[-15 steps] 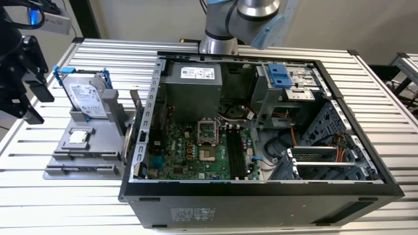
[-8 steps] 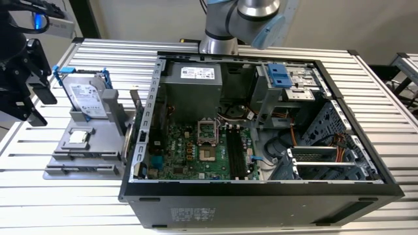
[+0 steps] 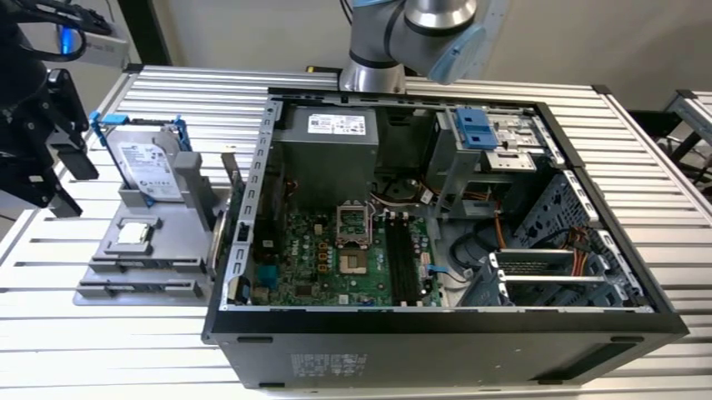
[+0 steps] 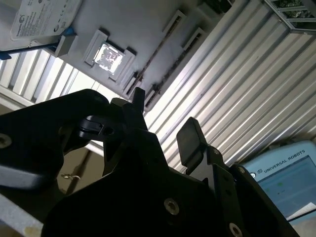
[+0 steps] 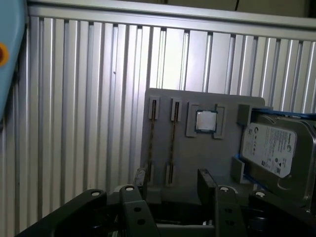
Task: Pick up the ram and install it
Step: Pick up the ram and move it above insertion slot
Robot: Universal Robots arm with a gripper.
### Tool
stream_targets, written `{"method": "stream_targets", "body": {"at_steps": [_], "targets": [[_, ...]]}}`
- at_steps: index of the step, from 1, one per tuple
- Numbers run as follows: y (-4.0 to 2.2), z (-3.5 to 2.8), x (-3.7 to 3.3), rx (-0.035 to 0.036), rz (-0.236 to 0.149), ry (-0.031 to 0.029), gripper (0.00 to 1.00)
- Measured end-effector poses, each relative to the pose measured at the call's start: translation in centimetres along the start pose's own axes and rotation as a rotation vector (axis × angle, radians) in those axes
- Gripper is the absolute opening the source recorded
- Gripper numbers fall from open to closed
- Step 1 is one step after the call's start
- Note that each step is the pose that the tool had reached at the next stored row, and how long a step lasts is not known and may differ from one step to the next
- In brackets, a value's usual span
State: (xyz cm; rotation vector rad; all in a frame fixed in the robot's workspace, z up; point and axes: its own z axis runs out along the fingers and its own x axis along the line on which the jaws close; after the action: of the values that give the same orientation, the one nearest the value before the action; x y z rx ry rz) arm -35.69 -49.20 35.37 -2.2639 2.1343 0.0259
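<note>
Two thin ram sticks stand edge-on in the slots of a grey holder plate; one ram stick lies straight ahead of my gripper and the other beside it. In the second wrist view the ram shows as thin dark lines on the same plate. My gripper is open with nothing between its black fingers, and it hovers apart from the holder. In the exterior view the gripper hangs at the far left, beside the holder.
A silver hard drive in a blue frame and a small square processor chip sit on the same holder. The open computer case holds a green motherboard with long black slots. A ribbed metal table carries everything.
</note>
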Motion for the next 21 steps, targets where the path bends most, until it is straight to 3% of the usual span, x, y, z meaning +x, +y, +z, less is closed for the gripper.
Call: {"method": "stream_targets", "body": {"at_steps": [21], "targets": [[0.03,2.34,0.08,0.0002,-0.002,0.0001,1.00]]}}
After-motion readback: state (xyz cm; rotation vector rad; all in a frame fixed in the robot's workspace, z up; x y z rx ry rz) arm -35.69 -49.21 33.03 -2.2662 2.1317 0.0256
